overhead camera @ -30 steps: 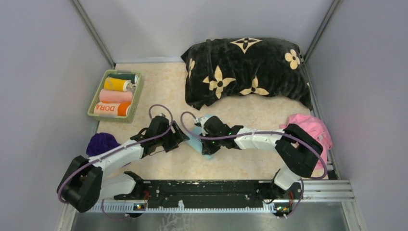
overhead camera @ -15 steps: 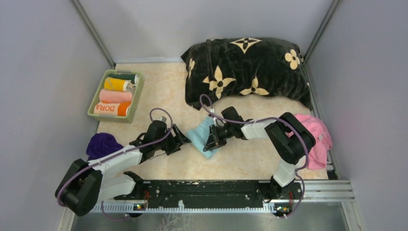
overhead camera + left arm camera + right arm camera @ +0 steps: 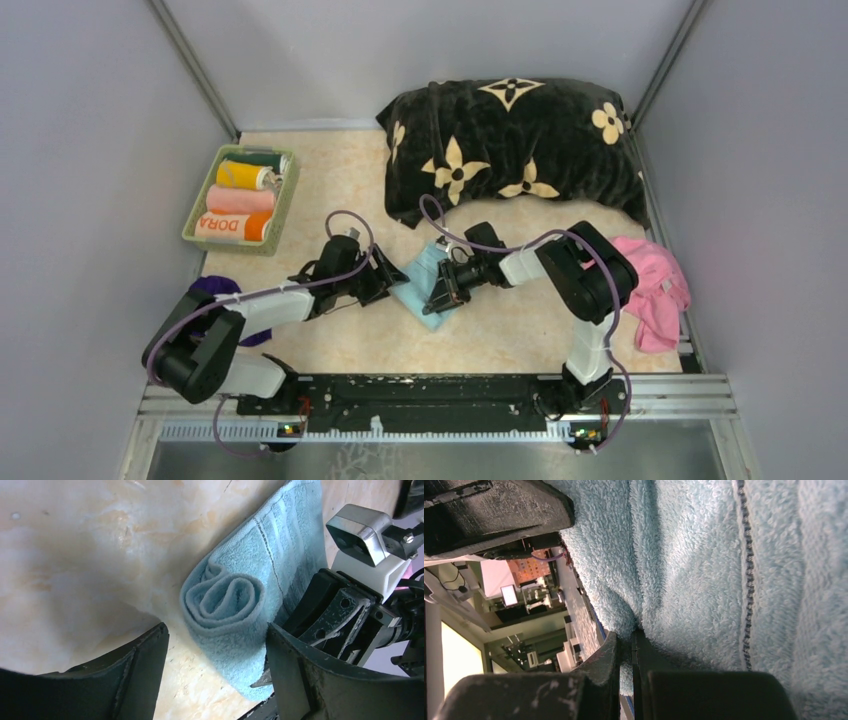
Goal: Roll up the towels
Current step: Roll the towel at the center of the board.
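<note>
A light blue towel point(image 3: 422, 277) lies partly rolled at the table's middle. In the left wrist view its spiral end point(image 3: 227, 600) faces me. My left gripper point(image 3: 383, 283) is open, its jaws point(image 3: 215, 680) straddling the roll's near end without squeezing it. My right gripper point(image 3: 437, 298) is shut on the light blue towel's edge point(image 3: 684, 580), with a fold pinched between the jaws point(image 3: 625, 652). A dark purple towel point(image 3: 205, 291) lies crumpled at the left, partly under my left arm. A pink towel point(image 3: 655, 290) lies crumpled at the right.
A green basket point(image 3: 283, 213) at the back left holds several rolled towels, one orange with "DORA" point(image 3: 232, 226). A big black plush cushion with beige flowers point(image 3: 515, 150) fills the back right. Grey walls close in on both sides.
My left gripper has moved right and forward up to the blue towel's rolled end. My right gripper has stayed almost in place, the towel now more rolled and compact.
</note>
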Robot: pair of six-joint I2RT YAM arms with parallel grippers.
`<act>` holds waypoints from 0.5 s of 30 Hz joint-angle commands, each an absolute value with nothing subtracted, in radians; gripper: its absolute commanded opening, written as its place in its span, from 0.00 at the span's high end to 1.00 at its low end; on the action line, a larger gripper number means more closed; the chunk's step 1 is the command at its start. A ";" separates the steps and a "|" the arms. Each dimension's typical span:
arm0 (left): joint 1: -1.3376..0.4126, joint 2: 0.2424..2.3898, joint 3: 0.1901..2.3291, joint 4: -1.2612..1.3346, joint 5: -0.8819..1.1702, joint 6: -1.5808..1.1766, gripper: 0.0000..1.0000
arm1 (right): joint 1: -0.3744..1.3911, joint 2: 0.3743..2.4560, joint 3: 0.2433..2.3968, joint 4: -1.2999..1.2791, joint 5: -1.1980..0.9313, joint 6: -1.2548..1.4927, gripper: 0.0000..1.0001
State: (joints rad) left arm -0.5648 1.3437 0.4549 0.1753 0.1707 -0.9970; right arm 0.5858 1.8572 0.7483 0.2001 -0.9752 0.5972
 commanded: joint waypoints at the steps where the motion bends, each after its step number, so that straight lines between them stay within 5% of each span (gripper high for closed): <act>1: -0.560 1.418 0.505 0.179 0.143 -0.988 0.26 | 0.577 1.889 0.760 0.139 -0.890 0.539 1.00; 8: -0.560 1.537 0.573 0.086 0.137 -0.981 0.44 | 0.578 1.800 0.764 0.056 -0.801 0.467 0.95; 15: -0.562 1.604 0.607 0.020 0.134 -0.965 0.53 | 0.630 1.561 0.770 -0.134 -0.550 0.336 0.78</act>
